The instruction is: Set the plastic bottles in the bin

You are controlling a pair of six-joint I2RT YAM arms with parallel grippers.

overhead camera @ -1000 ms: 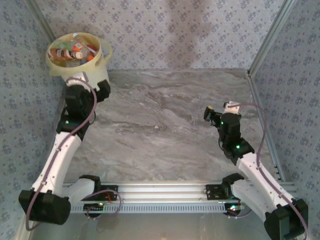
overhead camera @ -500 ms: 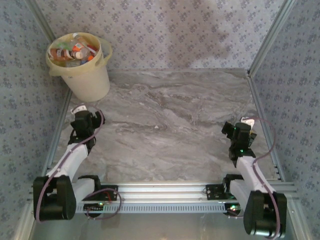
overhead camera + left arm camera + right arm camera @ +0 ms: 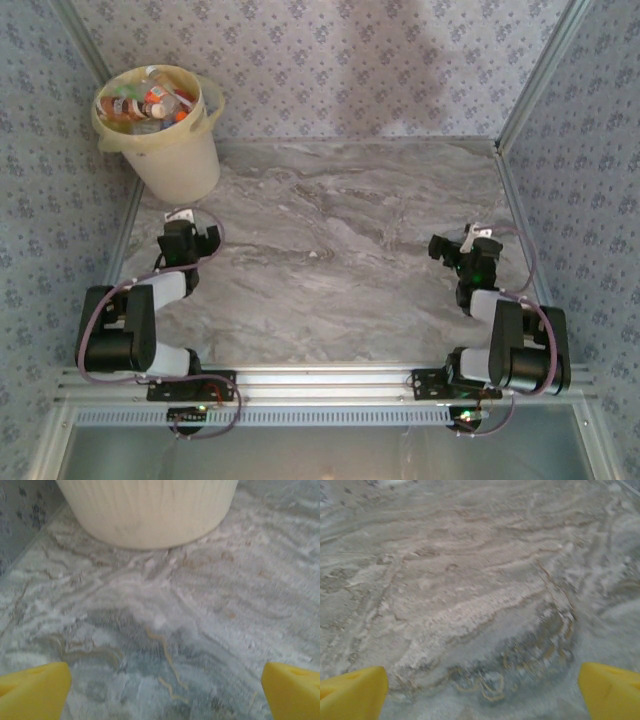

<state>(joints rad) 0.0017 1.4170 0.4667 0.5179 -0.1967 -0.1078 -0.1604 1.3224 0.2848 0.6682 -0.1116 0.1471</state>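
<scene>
The bin [image 3: 170, 150], a pale cream bucket, stands at the table's far left corner. Several plastic bottles [image 3: 148, 100] with red and orange labels fill it to the rim. My left gripper [image 3: 184, 228] hangs low over the marble just in front of the bin, open and holding nothing. In the left wrist view the bin's ribbed base [image 3: 150, 510] is straight ahead, and the yellow fingertips [image 3: 35, 690] stand wide apart over bare marble. My right gripper [image 3: 452, 246] is open and empty at the right side of the table. Its fingertips [image 3: 610, 690] are spread above the stone.
Patterned walls close in the table at the back and both sides, with metal rails [image 3: 520, 220] along the edges. Both arms are folded back near the front rail [image 3: 320, 380]. The marble table [image 3: 330, 250] lies between them.
Both arms have drawn back and folded down toward their bases. The left gripper has left the bin's side and dropped low in front of it. Both grippers stayed open.
</scene>
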